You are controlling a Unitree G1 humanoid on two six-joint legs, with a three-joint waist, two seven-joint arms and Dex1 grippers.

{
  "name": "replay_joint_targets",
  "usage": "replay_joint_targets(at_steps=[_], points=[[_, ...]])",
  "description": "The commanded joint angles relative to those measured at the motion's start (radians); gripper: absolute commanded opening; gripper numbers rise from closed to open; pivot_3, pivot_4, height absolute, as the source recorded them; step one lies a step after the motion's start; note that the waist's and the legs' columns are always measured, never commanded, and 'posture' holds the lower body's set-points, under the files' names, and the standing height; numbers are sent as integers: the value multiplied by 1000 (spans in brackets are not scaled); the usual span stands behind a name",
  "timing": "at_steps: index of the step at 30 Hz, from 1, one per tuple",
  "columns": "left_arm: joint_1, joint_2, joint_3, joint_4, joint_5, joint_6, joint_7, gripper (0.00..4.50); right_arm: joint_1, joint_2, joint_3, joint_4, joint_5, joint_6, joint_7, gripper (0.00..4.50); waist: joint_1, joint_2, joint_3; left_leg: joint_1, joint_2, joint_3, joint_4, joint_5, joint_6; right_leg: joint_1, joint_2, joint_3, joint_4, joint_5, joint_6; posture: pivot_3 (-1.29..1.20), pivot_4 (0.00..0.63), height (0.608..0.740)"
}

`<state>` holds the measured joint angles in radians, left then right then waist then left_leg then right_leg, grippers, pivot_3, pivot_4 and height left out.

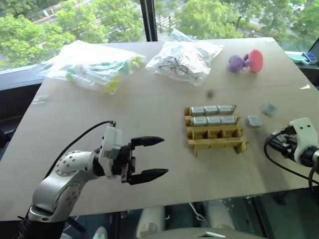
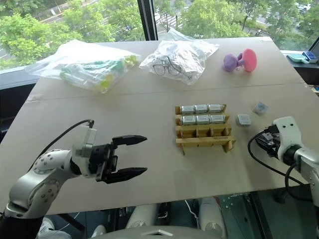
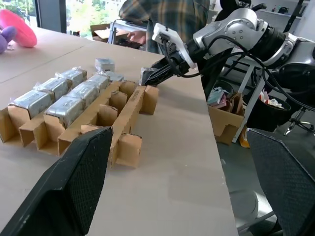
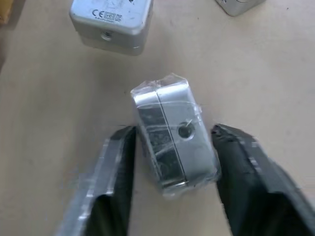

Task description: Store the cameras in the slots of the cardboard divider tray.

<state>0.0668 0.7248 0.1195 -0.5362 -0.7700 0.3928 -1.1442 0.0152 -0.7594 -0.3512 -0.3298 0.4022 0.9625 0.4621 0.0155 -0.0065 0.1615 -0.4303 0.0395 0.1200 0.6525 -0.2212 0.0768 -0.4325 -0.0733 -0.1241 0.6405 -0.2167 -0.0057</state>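
Head camera view: a tan tabletop (image 1: pixel 149 114) fills the frame. Right of centre stands the cardboard divider tray (image 1: pixel 219 143). Six silver cameras (image 1: pixel 212 110) fill its two upper rows, and the row nearest the bottom of the frame shows open slots. Two loose cameras (image 1: pixel 253 121) lie just right of the tray. At lower left, the left gripper (image 1: pixel 164 157) hangs above the table with its black fingers spread wide, holding nothing and well apart from the tray. Along the top of the frame lie a bag of colourful items (image 1: pixel 92 67), a bag with eyeglasses (image 1: pixel 182 62) and a pink and purple toy (image 1: pixel 246 61).

Left wrist view: the tray sits at centre left, with wrapped cameras in its far rows. Beyond its far end, at upper centre, the right gripper (image 3: pixel 147 77) points down at the table, its tips close around a small grey block. A person in a plaid shirt (image 3: pixel 162 14) stands at the top.

Right wrist view: the right gripper's two fingers press either side of a wrapped camera (image 4: pixel 172 142) lying on the table at centre frame. Another bare camera (image 4: pixel 110 22) lies at upper left.
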Motion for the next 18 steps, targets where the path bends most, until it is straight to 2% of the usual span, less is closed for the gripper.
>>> replay_joint_targets(at_steps=[1, 5, 7, 8, 10, 14, 18], points=[[21, 15, 43, -53, -19, -7, 14, 4500, 21, -61, -1, -42, -37, -92, 50, 857, 0, 0, 0, 0, 0, 0, 0, 0, 0, 0, 0, 0, 0, 0, 0, 0, 150, 740], [51, -5, 56, -43, -6, -20, 41, 4500, 32, -148, 53, -228, -39, -276, 214, 885, 0, 4, 1, 0, 1, 0, 0, 0, 0, 0, 0, 0, 0, 0, 0, 0, 150, 740], [52, -18, 52, -35, -2, -21, 57, 4500, -14, -168, 119, -285, -23, -344, 287, 885, -6, 3, 1, 1, 2, 0, 1, 0, 0, 0, 1, 1, 1, 0, 0, 0, 150, 740], [52, -26, 51, -29, 5, -27, 67, 4500, -71, -175, 195, -301, -32, -384, 332, 885, -5, 2, 2, 2, 3, 0, 1, 0, 0, 0, 2, 1, 1, 0, 0, 0, 150, 740], [46, -32, 48, -17, 15, -32, 75, 4500, -155, -179, 305, -295, -70, -458, 393, 885, -6, 2, 2, 3, 4, 0, 1, -1, -2, 0, 3, 0, 1, 0, 0, 0, 150, 740], [37, -21, 50, -8, 33, -41, 66, 4500, -374, -104, 516, -164, -161, -560, 469, 885, 0, 1, 2, 1, 3, -1, 2, -2, -5, 0, 2, -1, 1, 0, -1, 0, 150, 740], [46, -21, 62, -23, 25, -34, 82, 4500, -477, -53, 603, -71, -201, -586, 512, 885, 1, 0, 2, -1, 0, -1, 3, 1, -2, 0, 0, 0, 1, 0, -1, 0, 150, 740]])
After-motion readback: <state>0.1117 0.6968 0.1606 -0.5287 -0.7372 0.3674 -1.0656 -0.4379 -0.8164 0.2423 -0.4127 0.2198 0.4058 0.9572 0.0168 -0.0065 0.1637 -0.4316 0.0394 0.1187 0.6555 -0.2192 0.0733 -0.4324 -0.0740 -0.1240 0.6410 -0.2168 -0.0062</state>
